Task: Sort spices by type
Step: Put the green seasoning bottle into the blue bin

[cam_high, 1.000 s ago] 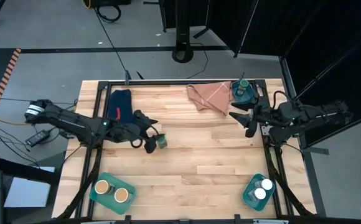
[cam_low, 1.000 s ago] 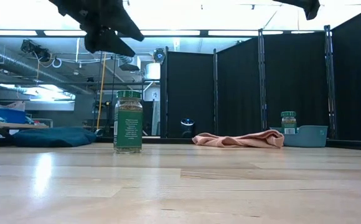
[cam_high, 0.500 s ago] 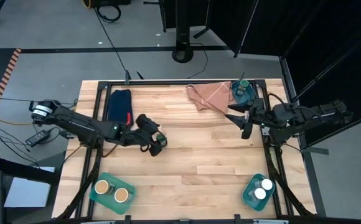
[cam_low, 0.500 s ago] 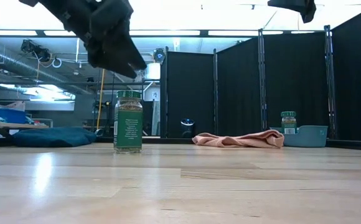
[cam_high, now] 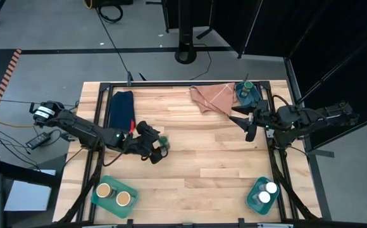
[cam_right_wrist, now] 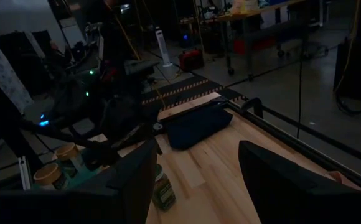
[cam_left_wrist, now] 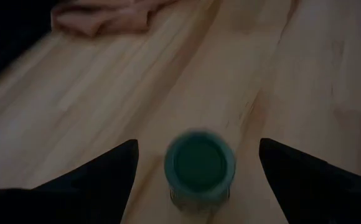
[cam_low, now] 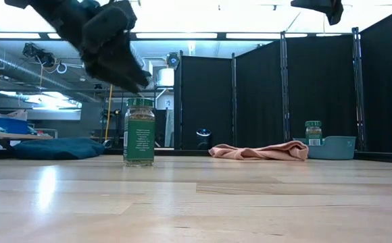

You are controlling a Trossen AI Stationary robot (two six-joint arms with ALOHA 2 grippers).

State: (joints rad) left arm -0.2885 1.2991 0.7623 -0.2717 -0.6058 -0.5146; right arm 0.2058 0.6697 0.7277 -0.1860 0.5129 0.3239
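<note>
The left gripper point(cam_high: 157, 147) hangs spread above the green-lidded spice jar point(cam_left_wrist: 200, 165), not touching it. The right gripper point(cam_high: 243, 123), also spread, waits near the teal bin point(cam_high: 250, 98).

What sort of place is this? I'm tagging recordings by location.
Probably a robotics lab or workshop: black curtain partitions, exposed ceiling ducting, cables on the concrete floor, and a framed wooden table.

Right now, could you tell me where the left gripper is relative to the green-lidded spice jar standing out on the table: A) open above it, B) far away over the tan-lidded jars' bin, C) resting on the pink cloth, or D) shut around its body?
A: the left gripper shows its fingers spread to either side of the green-lidded spice jar, and the low view shows it above the lid.
</note>
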